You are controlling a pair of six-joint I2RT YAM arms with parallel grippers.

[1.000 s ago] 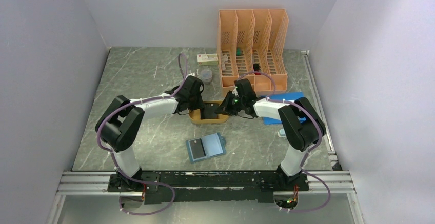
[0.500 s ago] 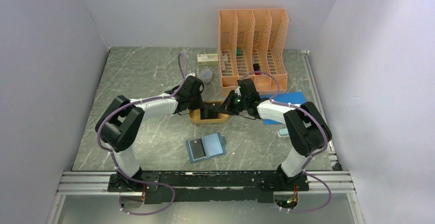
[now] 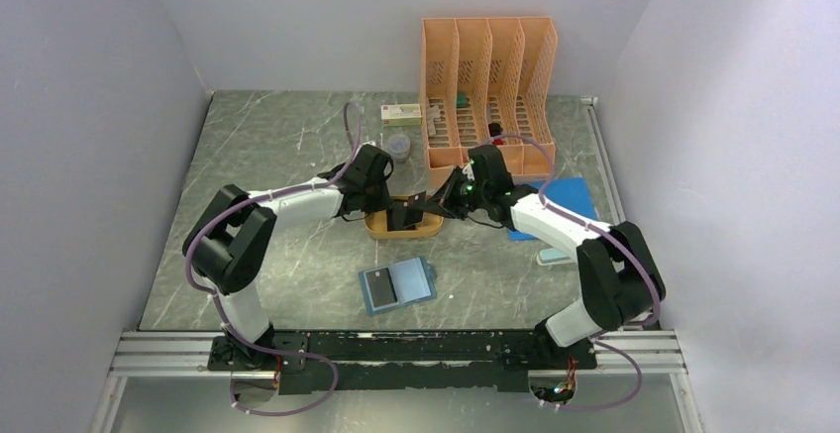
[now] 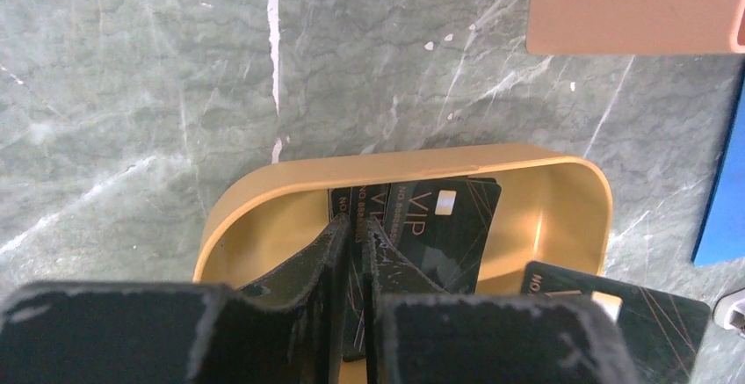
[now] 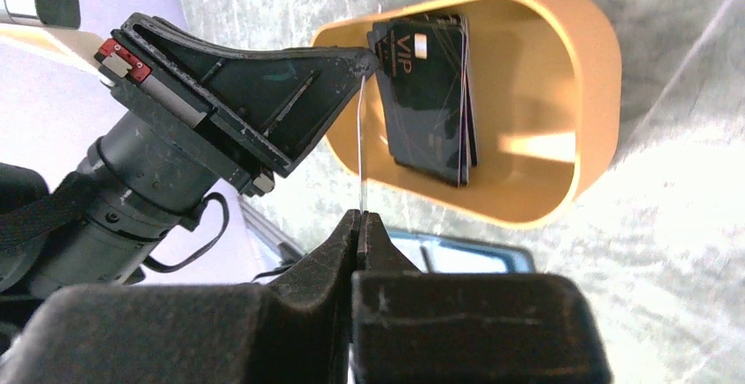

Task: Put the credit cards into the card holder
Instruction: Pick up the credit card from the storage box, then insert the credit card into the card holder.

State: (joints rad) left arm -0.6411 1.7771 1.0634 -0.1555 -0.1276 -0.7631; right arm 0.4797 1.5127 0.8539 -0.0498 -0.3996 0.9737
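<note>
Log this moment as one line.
stage: lifting card out of tray; left tool: shut on card; right tool: shut on another card; other cards: in tray, one in card holder; card holder: open

1 stack of credit cards (image 4: 444, 221), too overlapped to count, sits in 1 orange tray (image 4: 395, 160); 2 more cards are apart. There are also 1 card holder (image 3: 411, 279), 1 blue sheet (image 3: 570, 193) and 1 rack (image 3: 487, 56) with 4 slots
</note>
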